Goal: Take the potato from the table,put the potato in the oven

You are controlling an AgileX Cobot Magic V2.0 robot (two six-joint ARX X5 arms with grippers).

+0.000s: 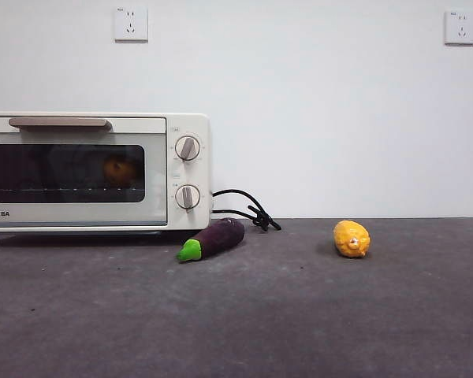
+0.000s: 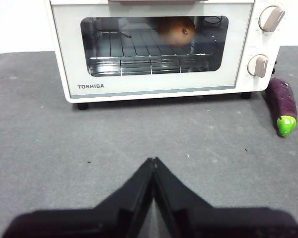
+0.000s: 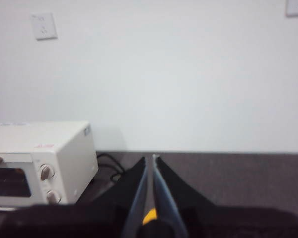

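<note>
Nearest the front camera, bare table (image 1: 244, 323) fills the lower frame. At left, the potato (image 1: 120, 169) is seen inside the oven (image 1: 94, 169), behind its closed door. Both the left gripper (image 2: 153, 161) and right gripper (image 3: 154, 159) are clenched, empty.

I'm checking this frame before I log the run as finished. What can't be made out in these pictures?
- Potato: behind the oven's dark glass door; dim in the front view, its underside unseen.
- Oven: its left end is cut off by the front view's edge.
- Lemon-like fruit: in the right wrist view only a yellow sliver shows between the right end effector's jaws.
- Knob markings: too small.
</note>
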